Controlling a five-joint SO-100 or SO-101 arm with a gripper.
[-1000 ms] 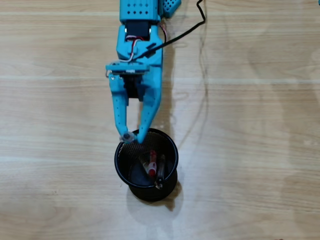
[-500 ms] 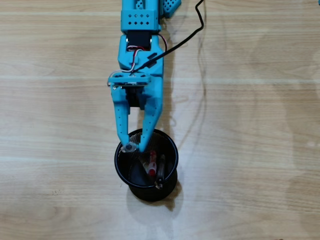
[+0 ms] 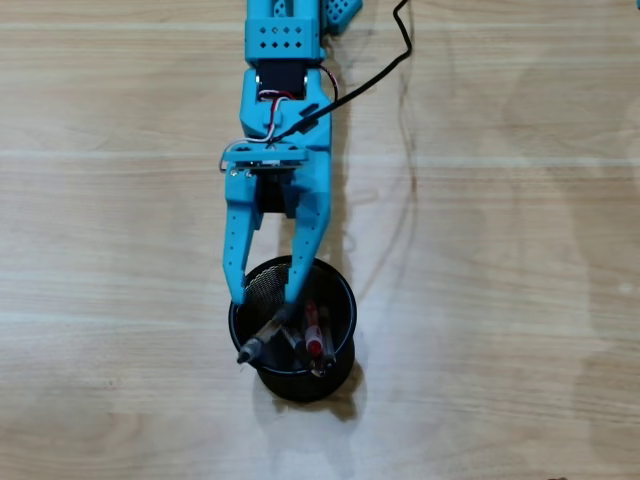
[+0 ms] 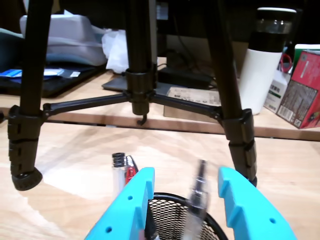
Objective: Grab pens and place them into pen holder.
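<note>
Pen holder, the black mesh cup on the wooden table, sits directly under the blue gripper. Half a second ago the jaws pinched the clear-and-grey pen; now they stand spread and it leans free inside the cup, its tip poking over the rim. It blurs between the fingers in the wrist view. Beside it stand the red pen and darker ones, so this drop looks like the last.
</note>
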